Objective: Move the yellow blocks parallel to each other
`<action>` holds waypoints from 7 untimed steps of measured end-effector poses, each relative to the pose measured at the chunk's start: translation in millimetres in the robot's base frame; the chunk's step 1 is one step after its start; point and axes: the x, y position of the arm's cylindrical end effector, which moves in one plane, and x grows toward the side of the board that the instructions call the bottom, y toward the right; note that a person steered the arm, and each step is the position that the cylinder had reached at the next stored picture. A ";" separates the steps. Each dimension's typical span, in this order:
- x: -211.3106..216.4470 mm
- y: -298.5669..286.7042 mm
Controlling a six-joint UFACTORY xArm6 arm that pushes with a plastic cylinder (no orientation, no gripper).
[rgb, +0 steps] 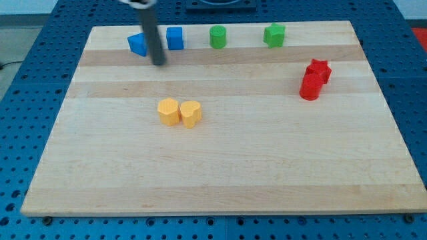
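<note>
Yellow blocks sit a little left of the middle of the wooden board (220, 173), which is the largest thing in sight and rests on a blue perforated table (20, 100). Two of them lie side by side and touching: a yellow hexagonal block (169, 111) on the view's left and a yellow rounded block (191, 114) on the right. Near the right edge a red star block (319, 69) touches a red cylinder (309, 87). Along the top run a blue triangular block (138, 44), a blue cube (175, 38), a green cylinder (218, 37) and a green block (274, 35). My tip (159, 63) is moving between the two blue blocks, just below them, well above the yellow pair; the rod carries no jaws to tell of.
</note>
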 end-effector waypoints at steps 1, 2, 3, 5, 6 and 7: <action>13.2 83.9; 51.0 108.0; 78.2 59.0; 101.0 31.6; 104.4 29.6; 118.4 -13.4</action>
